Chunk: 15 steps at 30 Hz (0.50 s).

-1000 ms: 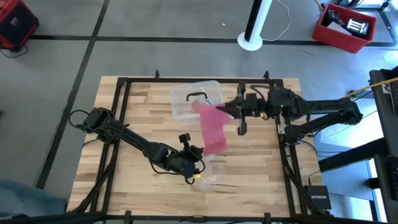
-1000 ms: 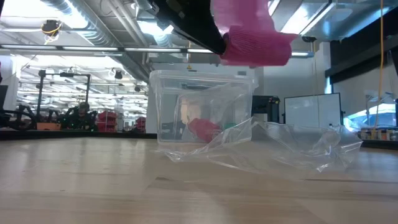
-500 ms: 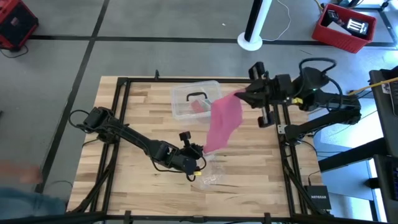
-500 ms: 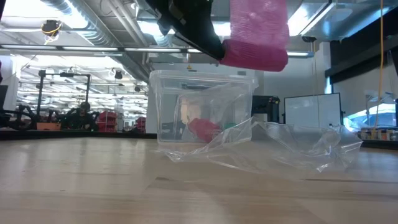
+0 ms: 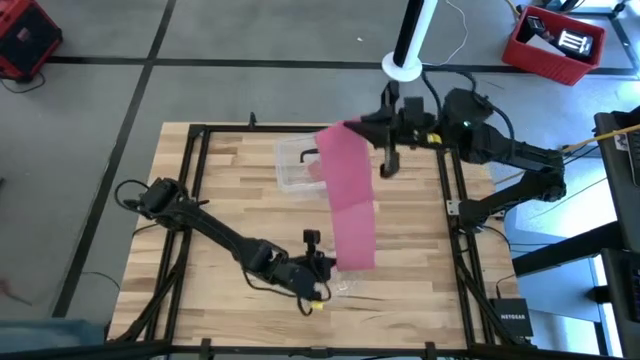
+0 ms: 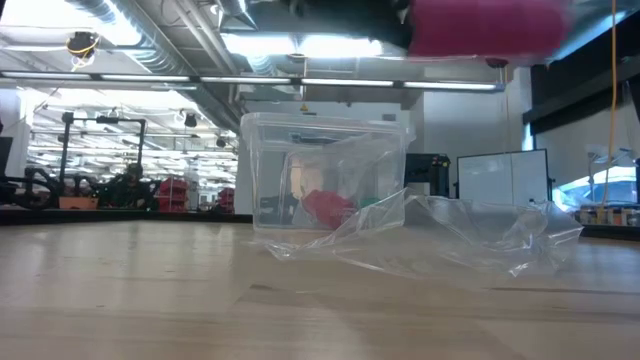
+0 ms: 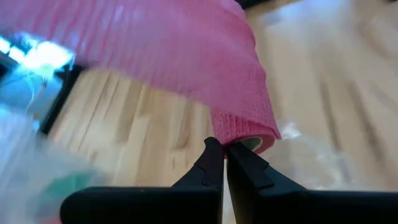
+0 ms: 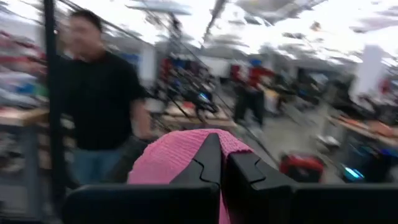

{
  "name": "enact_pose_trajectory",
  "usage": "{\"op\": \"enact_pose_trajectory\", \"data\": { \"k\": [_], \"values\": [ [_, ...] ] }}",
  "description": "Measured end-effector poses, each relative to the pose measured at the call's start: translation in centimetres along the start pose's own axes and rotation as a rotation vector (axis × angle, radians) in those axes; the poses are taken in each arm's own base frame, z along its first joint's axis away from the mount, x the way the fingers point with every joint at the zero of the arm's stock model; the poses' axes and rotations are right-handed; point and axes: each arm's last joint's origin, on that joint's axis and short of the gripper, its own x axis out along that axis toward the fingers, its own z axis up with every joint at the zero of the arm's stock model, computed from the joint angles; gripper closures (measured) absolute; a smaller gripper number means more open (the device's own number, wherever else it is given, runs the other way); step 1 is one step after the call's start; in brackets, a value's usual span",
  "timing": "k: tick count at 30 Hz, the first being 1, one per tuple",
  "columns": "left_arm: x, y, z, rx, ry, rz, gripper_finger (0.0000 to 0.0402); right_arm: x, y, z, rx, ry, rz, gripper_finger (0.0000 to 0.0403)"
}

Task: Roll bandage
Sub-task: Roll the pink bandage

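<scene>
The bandage (image 5: 350, 200) is a pink strip stretched in the air between my two grippers, clear of the table. My right gripper (image 5: 350, 128) is shut on its far end, high over the table's far edge beside the clear box. My left gripper (image 5: 337, 266) is shut on its near end, above the crumpled wrapper. In the low view only a pink patch of the bandage (image 6: 485, 22) shows at the top. The left wrist view shows the near end curled over (image 7: 245, 127). My left gripper pinches the curled near end of the bandage at its edge (image 7: 231, 138) between its two shut fingers. The fingers come from the table's left, slanting down. The end is lifted clear of the table, and the strip runs off toward the far edge. My right gripper pinches the bunched far end of the bandage (image 8: 180, 155) between its two shut fingers. They come about level from the table's right. The strip hangs from there, spread flat, down toward the left gripper.
A clear plastic box (image 5: 300, 160) with pink and green contents (image 6: 330, 208) stands at the table's far middle. A crumpled clear wrapper (image 6: 450, 235) lies near the front, under the left gripper. A person in a black shirt (image 8: 102, 106) stands in the room beyond the table.
My right gripper has risen and gone toward the table's far edge with the bandage's far end. My left gripper has shifted a little toward the near right and turned. The strip between them has been drawn out longer, and its far end has risen.
</scene>
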Motion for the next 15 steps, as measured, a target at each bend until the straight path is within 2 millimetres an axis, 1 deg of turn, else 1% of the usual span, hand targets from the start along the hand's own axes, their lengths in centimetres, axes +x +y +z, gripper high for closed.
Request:
{"op": "enact_pose_trajectory", "data": {
  "k": [3, 6, 11, 15],
  "values": [
    [-1.0, -0.5, 1.5, 0.036, -0.046, -0.017, 0.0401, -0.3, -1.7, -0.8, 0.000, 0.081, -0.061, 0.0397],
    [-2.0, -0.9, 2.7, 0.081, -0.069, -0.013, 0.0401, -0.4, -3.0, -2.5, 0.005, 0.186, -0.107, 0.0396],
    [-3.9, -0.7, 4.6, 0.173, -0.053, 0.027, 0.0401, -0.8, -4.8, -6.0, 0.005, 0.361, -0.162, 0.0396],
    [-5.2, 0.2, 6.7, 0.154, -0.089, 0.032, 0.0401, -0.9, -5.5, -9.7, 0.020, 0.460, -0.164, 0.0396]
  ]
}}
